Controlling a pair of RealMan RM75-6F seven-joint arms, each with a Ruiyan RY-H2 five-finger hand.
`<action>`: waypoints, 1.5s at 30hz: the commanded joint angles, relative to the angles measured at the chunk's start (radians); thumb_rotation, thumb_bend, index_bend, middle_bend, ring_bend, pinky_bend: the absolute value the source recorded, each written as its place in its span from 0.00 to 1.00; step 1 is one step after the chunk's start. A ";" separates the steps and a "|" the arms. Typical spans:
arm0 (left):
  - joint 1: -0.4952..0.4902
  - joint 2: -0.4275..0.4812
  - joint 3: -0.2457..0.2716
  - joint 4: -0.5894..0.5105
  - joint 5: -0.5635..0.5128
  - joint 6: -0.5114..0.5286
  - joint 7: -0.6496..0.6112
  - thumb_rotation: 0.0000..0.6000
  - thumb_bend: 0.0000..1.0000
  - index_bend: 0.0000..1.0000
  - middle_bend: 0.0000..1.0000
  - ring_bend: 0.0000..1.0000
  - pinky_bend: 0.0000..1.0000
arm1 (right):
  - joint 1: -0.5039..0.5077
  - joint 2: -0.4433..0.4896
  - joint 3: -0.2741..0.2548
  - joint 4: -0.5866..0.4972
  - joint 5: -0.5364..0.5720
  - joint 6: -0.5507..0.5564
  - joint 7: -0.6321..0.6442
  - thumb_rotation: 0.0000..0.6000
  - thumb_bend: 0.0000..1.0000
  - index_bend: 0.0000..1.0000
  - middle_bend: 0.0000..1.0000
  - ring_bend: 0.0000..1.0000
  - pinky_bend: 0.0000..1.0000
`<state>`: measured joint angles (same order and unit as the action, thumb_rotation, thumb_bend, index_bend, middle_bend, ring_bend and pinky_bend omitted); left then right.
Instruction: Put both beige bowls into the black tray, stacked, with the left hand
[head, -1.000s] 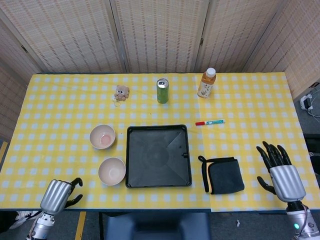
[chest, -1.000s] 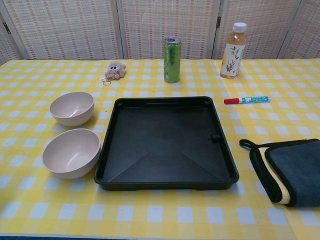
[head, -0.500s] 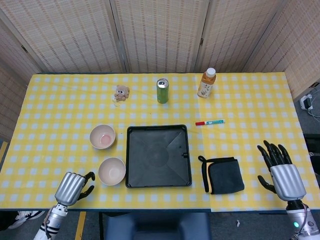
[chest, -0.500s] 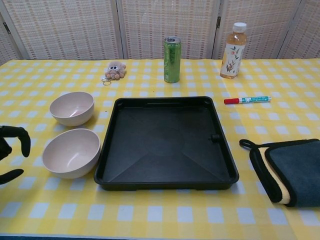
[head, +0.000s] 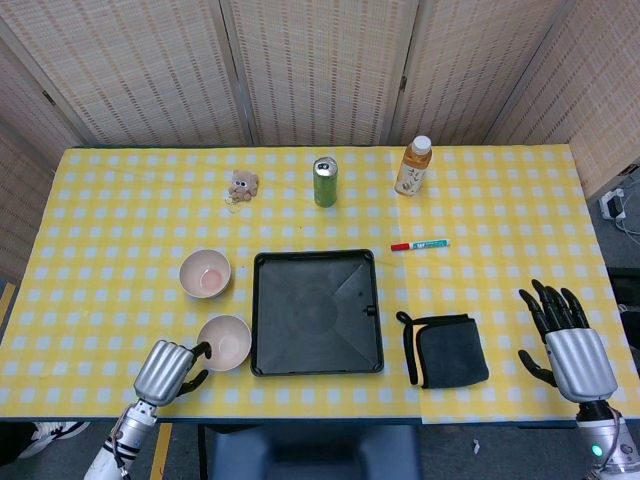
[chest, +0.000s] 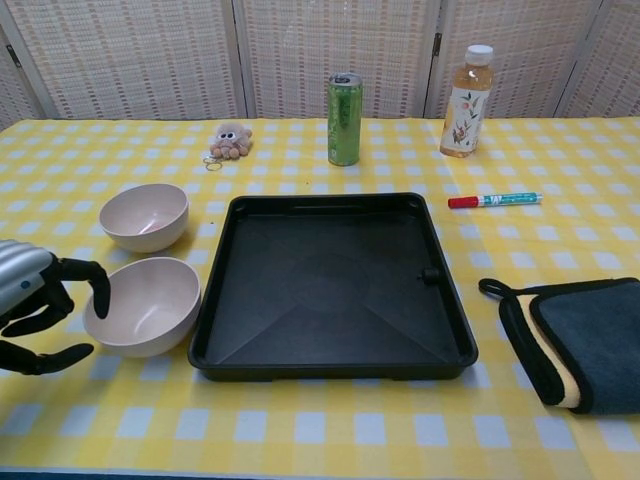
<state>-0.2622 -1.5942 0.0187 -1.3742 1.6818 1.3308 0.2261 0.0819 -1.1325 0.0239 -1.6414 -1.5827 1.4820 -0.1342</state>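
Two beige bowls stand left of the black tray: the far bowl and the near bowl. My left hand hovers at the near bowl's left rim, fingers curved and apart, a fingertip over the rim, holding nothing. My right hand is open near the table's front right edge, seen only in the head view, fingers spread.
A dark folded cloth lies right of the tray. Behind the tray are a red-capped marker, a green can, a tea bottle and a small plush toy.
My left hand has moved right along the front edge and come up to the near bowl's left rim. The right hand has barely shifted.
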 joint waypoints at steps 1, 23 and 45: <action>-0.008 -0.003 -0.002 -0.005 -0.009 -0.012 0.005 1.00 0.32 0.51 1.00 1.00 1.00 | -0.001 -0.001 0.001 0.004 -0.005 0.007 0.007 1.00 0.31 0.00 0.00 0.00 0.00; -0.037 -0.036 0.003 0.023 -0.067 -0.057 -0.024 1.00 0.40 0.62 1.00 1.00 1.00 | -0.006 -0.008 0.009 0.042 -0.038 0.056 0.050 1.00 0.31 0.00 0.00 0.00 0.00; -0.070 0.047 -0.049 -0.214 -0.112 -0.056 0.133 1.00 0.45 0.64 1.00 1.00 1.00 | 0.004 0.001 -0.026 0.021 -0.069 0.013 0.026 1.00 0.31 0.00 0.00 0.00 0.00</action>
<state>-0.3184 -1.5494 -0.0111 -1.5634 1.5861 1.2886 0.3369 0.0855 -1.1331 -0.0005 -1.6188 -1.6498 1.4975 -0.1074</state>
